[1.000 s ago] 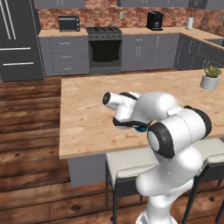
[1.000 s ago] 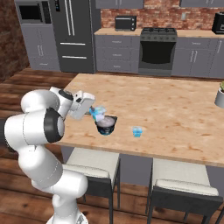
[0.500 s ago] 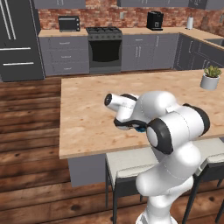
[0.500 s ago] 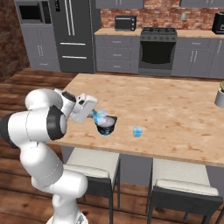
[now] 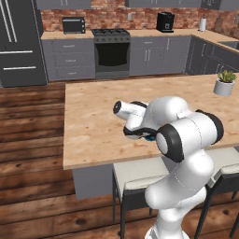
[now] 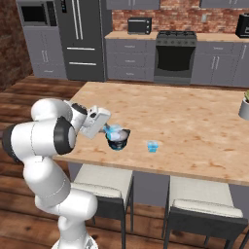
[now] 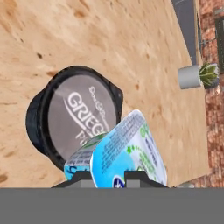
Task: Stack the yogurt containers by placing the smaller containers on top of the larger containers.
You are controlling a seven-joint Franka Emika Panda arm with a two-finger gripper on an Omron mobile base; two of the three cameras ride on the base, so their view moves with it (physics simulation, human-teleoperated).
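Observation:
A squat dark tub with a pale grey lid stands on the wooden counter; it is the larger container. My gripper is shut on a small light-blue yogurt cup. That smaller container is tilted, over the near edge of the tub's lid. From the right base view, the gripper holds this cup just above the tub. Whether the cup touches the lid I cannot tell. A second small blue cup stands on the counter to the tub's right.
A white plant pot sits near the counter's far right end. Two stools are tucked under the counter's near edge. Cabinets, a stove and a fridge line the far wall.
The arm's elbow has shifted slightly inward. The held cup stays over the dark tub, and the grip has not let go.

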